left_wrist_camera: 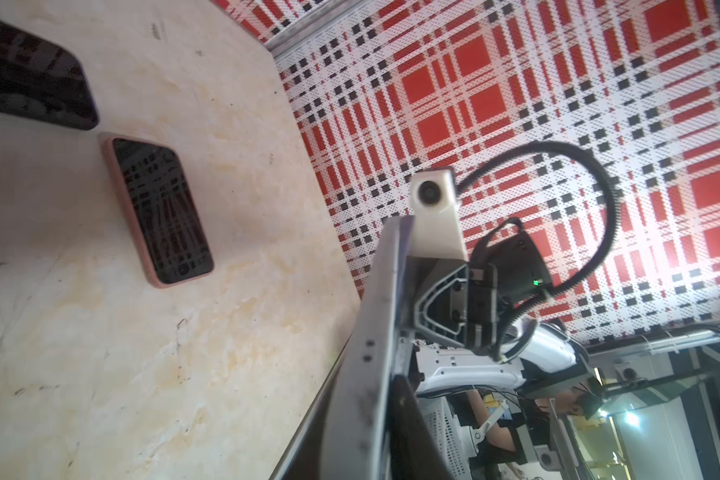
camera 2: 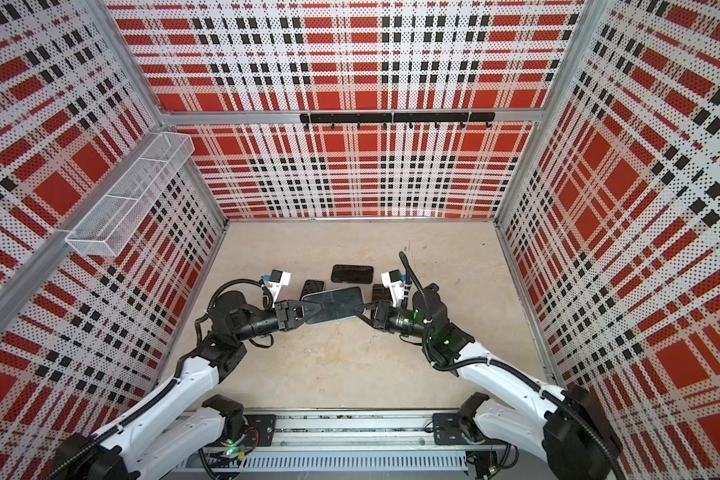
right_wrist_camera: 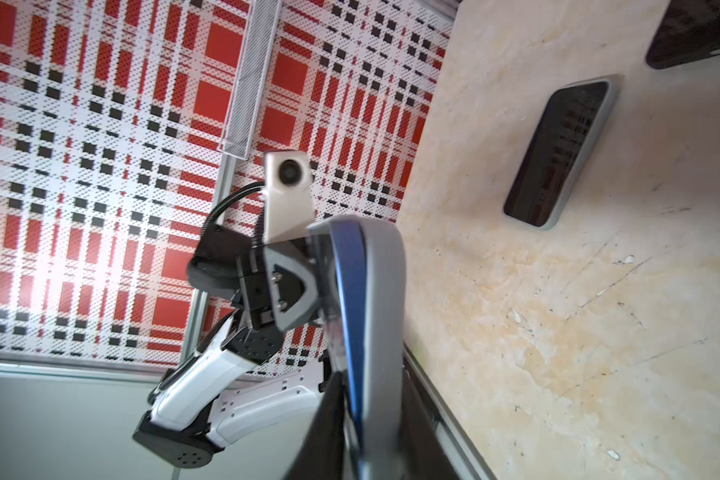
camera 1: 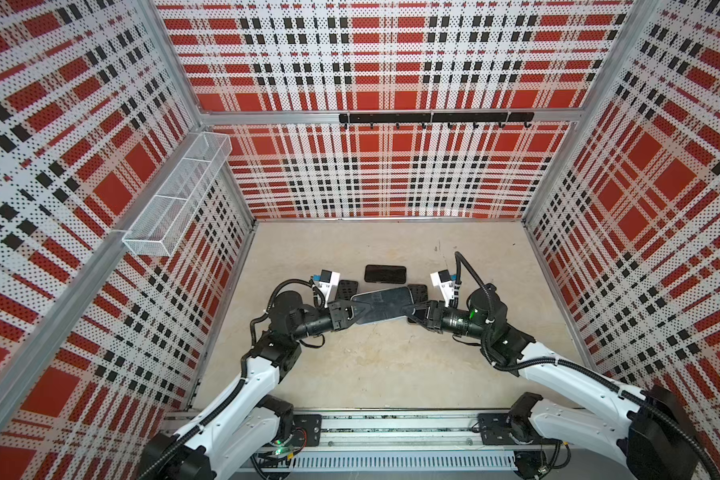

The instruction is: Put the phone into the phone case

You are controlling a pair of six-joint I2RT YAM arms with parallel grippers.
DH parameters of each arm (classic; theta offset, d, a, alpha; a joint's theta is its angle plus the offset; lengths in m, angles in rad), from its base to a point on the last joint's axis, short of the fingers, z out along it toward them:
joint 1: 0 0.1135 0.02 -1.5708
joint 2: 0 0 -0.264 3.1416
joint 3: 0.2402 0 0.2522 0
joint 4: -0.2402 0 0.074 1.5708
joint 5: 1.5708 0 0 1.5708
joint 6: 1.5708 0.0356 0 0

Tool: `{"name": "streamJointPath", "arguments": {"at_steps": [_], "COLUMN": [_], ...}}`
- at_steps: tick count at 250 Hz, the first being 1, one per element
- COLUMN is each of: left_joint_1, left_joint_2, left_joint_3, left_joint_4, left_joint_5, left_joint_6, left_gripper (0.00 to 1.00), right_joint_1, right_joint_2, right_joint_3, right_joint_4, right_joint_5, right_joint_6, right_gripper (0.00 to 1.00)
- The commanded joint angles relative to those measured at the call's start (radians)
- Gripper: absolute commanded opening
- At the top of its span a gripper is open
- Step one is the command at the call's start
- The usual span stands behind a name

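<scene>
Phone case (camera 1: 385, 305): grey, raised between both grippers.
Left gripper (camera 1: 364, 309): closed on one end of it.
Right gripper (camera 1: 408, 311): jaws flanked the other end; grip unclear.
Phone (camera 1: 385, 274): black, flat on table (camera 1: 350, 374) beyond them.

Black phone (left_wrist_camera: 30, 75) — cut off at the view's edge

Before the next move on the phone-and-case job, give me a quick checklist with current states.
1. Grey case lifted off table: ok.
2. Left tool on one end: ok.
3. Right tool on the opposite end: ok.
4. Both grips tight: cannot tell.
5. Blue phone fully seated in it: cannot tell.
6. Black phone lying clear of both tools: ok.
</scene>
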Motion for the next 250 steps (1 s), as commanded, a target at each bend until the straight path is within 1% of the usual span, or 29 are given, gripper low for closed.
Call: {"name": "streamJointPath", "arguments": {"at_steps": [1,25,41,77,103,136,163,189,218,250], "left_joint_1": [-0.007,-0.007,-0.007,-0.009,-0.016,-0.031,-0.042,-0.048,-0.051,-0.056], "left_joint_2": [-0.004,-0.003,-0.002,0.005,0.007,0.013,0.017,0.018,0.022,0.023], "left_joint_3": [-0.005,-0.01,-0.013,-0.012,-0.011,-0.011,-0.01,-0.011,-0.011,-0.007], "left_joint_4": [0.017,0.019,0.02,0.02,0.02,0.02,0.02,0.02,0.02,0.021], "left_joint_5": [0.013,0.022,0.026,0.027,0.021,0.007,-0.001,-0.006,-0.007,-0.005], "left_joint_6": [0.003,0.001,-0.003,-0.015,-0.018,-0.018,-0.018,-0.019,-0.021,-0.023], "left_gripper": [0.12,0.03,0.0,0.0,0.0,0.0,0.0,0.0,0.0,0.0], "right_joint_1": [-0.011,-0.049,-0.076,-0.114,-0.115,-0.116,-0.115,-0.116,-0.116,-0.116], "right_joint_2": [0.002,-0.004,0.0,0.033,0.073,0.128,0.157,0.162,0.165,0.168], "right_joint_3": [-0.004,-0.001,0.01,0.048,0.074,0.095,0.101,0.096,0.084,0.071], "right_joint_4": [0.175,0.198,0.201,0.209,0.223,0.288,0.319,0.328,0.336,0.348], "right_joint_5": [-0.015,-0.029,-0.044,-0.083,-0.103,-0.127,-0.133,-0.131,-0.126,-0.117], "right_joint_6": [0.015,0.009,0.0,-0.012,-0.016,0.008,0.023,0.025,0.027,0.028], "right_gripper": [0.37,0.45,0.47,0.48,0.48,0.47,0.4,0.27,0.17,0.12]}}
